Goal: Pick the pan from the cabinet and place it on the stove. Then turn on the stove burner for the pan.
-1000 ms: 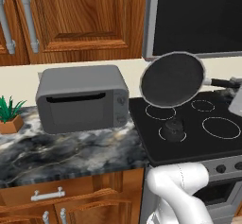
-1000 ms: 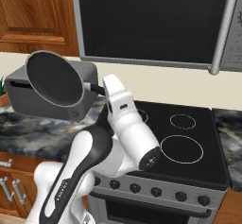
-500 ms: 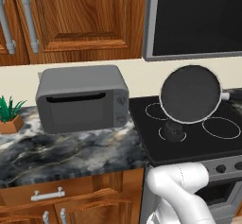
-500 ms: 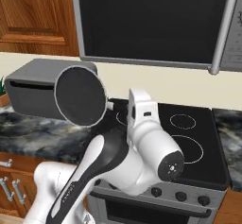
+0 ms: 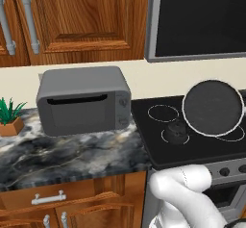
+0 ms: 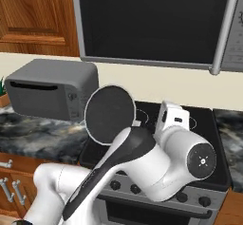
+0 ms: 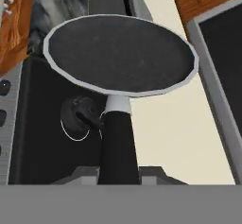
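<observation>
Above the stove in the left base view, the pan hangs tilted on edge, right of the toaster. Right base view: pan over the cooktop's left side. Hand view: my gripper is clamped on the pan's handle.

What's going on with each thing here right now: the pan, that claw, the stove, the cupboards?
pan: held up by its handle, tipped on edge above the cooktop, not set down.
gripper: shut on the pan handle.
stove: a dark object resting on one of its rings.
cabinet: doors in view closed.
toaster oven: door closed.
</observation>
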Motion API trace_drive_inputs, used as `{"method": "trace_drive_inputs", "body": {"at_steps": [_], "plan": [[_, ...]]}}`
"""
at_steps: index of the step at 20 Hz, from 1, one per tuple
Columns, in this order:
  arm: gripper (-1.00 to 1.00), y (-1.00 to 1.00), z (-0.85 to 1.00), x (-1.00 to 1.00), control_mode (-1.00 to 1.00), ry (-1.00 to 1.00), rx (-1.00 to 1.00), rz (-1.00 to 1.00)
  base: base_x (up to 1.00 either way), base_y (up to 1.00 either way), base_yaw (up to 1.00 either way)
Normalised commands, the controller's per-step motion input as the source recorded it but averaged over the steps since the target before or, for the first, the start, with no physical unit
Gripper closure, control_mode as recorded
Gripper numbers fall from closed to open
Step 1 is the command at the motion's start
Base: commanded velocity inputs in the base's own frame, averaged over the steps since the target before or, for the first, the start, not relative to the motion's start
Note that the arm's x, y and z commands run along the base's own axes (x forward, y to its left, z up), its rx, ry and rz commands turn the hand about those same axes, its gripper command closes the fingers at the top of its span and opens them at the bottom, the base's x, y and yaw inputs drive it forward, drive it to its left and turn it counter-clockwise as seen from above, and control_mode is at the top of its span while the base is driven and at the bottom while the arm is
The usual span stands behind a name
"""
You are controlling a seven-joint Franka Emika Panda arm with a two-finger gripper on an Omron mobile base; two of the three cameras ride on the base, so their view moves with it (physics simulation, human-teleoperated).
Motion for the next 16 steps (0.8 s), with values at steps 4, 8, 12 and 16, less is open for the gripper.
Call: {"method": "trace_drive_inputs", "body": {"at_steps": [4, 8, 12, 16], "plan": [[1.0, -0.83, -0.38, -0.02, -1.0, 0.32, 0.05, -0.14, 0.0, 0.0, 0.0], [1.0, -0.83, -0.43, 0.0, -1.0, 0.32, 0.03, -0.14, 0.0, 0.0, 0.0], [1.0, -0.73, -0.46, 0.0, -1.0, 0.32, 0.04, -0.14, 0.0, 0.0, 0.0], [1.0, -0.66, -0.5, 0.01, -1.0, 0.3, 0.07, -0.15, 0.0, 0.0, 0.0]]}}
